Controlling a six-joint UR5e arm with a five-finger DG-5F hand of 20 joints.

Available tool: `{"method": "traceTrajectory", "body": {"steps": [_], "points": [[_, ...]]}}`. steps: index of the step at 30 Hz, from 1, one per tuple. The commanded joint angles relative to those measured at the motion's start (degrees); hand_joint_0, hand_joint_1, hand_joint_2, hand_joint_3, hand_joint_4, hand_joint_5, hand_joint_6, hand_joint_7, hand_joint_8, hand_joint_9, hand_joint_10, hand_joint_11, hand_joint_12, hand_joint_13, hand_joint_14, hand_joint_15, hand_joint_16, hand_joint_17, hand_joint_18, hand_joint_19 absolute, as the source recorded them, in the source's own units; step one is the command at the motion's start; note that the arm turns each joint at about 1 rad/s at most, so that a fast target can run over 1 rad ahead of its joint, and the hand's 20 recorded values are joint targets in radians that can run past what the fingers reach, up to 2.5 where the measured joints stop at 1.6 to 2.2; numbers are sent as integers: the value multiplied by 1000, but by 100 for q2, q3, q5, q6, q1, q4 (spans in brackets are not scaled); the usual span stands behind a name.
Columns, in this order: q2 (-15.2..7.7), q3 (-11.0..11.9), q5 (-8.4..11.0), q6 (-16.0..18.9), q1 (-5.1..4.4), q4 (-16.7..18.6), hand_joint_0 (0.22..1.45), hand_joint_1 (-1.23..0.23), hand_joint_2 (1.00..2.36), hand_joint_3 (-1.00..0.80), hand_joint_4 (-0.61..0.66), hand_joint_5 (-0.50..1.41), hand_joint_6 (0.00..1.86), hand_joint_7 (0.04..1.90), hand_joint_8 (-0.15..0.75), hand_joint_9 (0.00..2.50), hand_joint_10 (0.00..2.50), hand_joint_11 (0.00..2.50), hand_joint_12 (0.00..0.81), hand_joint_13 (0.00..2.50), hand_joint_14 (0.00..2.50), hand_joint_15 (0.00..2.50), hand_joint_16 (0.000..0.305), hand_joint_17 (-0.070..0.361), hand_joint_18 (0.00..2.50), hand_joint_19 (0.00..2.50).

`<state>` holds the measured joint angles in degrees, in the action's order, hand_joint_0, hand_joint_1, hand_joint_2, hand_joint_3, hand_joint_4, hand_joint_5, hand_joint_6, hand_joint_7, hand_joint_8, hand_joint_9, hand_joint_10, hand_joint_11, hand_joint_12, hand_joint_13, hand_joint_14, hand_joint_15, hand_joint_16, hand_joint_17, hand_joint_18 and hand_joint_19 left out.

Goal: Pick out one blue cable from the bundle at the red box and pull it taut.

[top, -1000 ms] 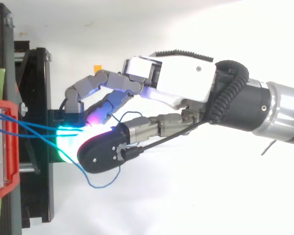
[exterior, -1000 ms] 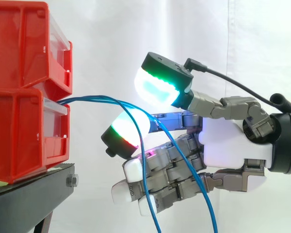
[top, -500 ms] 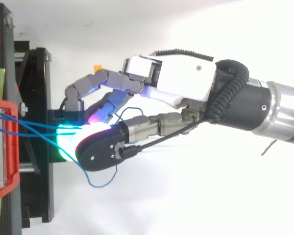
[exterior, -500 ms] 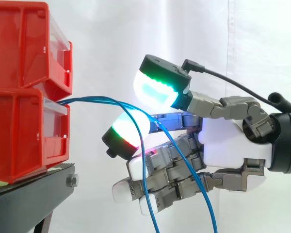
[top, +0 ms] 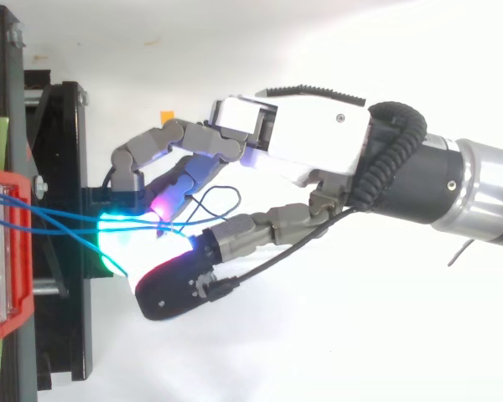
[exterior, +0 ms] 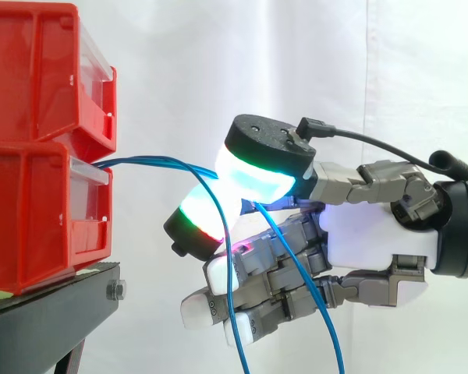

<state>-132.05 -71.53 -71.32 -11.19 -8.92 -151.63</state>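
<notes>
I see the red bins (exterior: 39, 148) stacked at 9 o'clock. The hand (exterior: 374, 234) sits at 3 o'clock, curled, its thumb and one finger pad pinching a blue cable (exterior: 152, 160) that runs from the lower bin and sags toward 6 o'clock.

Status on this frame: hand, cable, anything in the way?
Hand pinches one blue cable between glowing pads. Cable bows from red bin, not yet taut. Second blue cable drapes across the fingers.
</notes>
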Motion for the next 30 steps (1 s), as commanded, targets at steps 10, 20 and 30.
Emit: {"method": "traceTrajectory", "body": {"steps": [10,20,30], "points": [[83,51,4,-41,-31,-200,610,-439,1002,-478,101,-144,804,1102,246,985,15,412,318,764,10,237,49,111,639,518],[92,51,4,-41,-31,-209,593,-688,1019,-232,114,-160,842,1144,259,941,15,431,323,750,10,237,50,113,628,495],[92,51,4,-50,-31,-209,569,-504,1000,-500,132,-169,862,1034,254,931,15,416,320,751,10,235,51,115,640,497]]}}
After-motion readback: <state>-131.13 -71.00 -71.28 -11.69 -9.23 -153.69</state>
